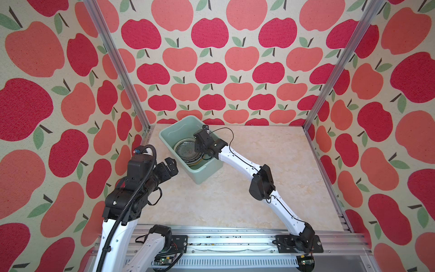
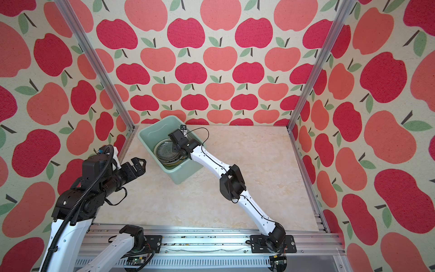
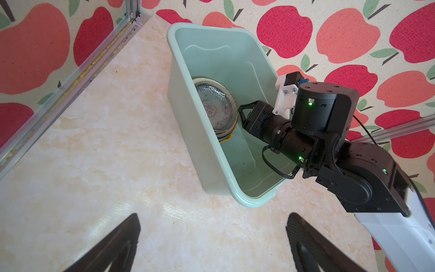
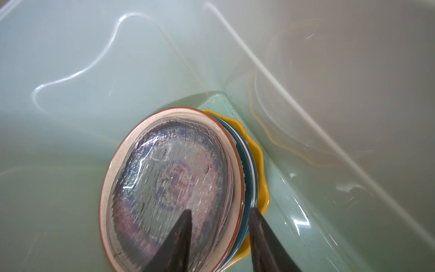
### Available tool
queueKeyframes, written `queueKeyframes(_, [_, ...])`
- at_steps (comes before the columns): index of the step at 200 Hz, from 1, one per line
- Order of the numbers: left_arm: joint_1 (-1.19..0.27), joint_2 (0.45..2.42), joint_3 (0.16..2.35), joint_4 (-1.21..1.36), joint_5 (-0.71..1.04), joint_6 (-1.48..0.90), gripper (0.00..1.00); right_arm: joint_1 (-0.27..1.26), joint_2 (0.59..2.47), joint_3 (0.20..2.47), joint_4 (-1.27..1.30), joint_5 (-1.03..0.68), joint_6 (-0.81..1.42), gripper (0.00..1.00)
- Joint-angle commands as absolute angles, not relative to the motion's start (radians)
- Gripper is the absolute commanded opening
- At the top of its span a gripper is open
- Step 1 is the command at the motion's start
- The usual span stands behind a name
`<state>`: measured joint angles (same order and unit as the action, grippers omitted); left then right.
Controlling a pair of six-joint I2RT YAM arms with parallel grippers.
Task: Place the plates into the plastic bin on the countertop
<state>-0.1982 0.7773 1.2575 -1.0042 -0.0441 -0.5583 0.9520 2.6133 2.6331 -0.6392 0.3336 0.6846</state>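
White arm links [image 1: 237, 161], black joints [image 1: 261, 186], black cables [image 1: 115, 227].

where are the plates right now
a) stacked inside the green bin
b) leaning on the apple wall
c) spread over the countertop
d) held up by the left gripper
a: the plates sit as one stack inside the plastic bin, with a clear glass one on top, and the left gripper is open with nothing between its fingers.
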Motion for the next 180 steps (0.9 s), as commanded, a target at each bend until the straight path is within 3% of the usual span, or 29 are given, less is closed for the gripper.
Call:
queueKeyframes(1, [-0.192, 0.756, 1.312, -1.009, -0.071, -0.506, 0.99, 0.959, 2.471, 2.657, -0.596, 0.273, 0.531, 0.63])
queueKeyframes(13, [-0.192, 0.74, 1.321, -0.981, -0.065, -0.485, 0.99, 0.96, 2.416, 2.644, -0.605, 0.25, 0.452, 0.78])
queueKeyframes(40, [-0.192, 0.712, 1.33, -0.922, -0.071, -0.462, 0.99, 0.959, 2.256, 2.54, -0.605, 0.201, 0.248, 0.99])
queueKeyframes(71, [-0.192, 0.71, 1.318, -0.881, -0.132, -0.45, 0.99, 0.915, 2.021, 2.312, -0.577, 0.18, 0.071, 0.99])
queueKeyframes(113, [-0.128, 0.703, 1.169, -0.755, -0.278, -0.467, 0.99, 0.739, 1.634, 1.849, -0.449, 0.184, 0.037, 0.99])
queueKeyframes(180, [0.275, 0.795, 0.79, -0.467, -0.09, -0.628, 0.99, 0.208, 1.056, 0.939, -0.048, 0.161, 0.043, 0.99])
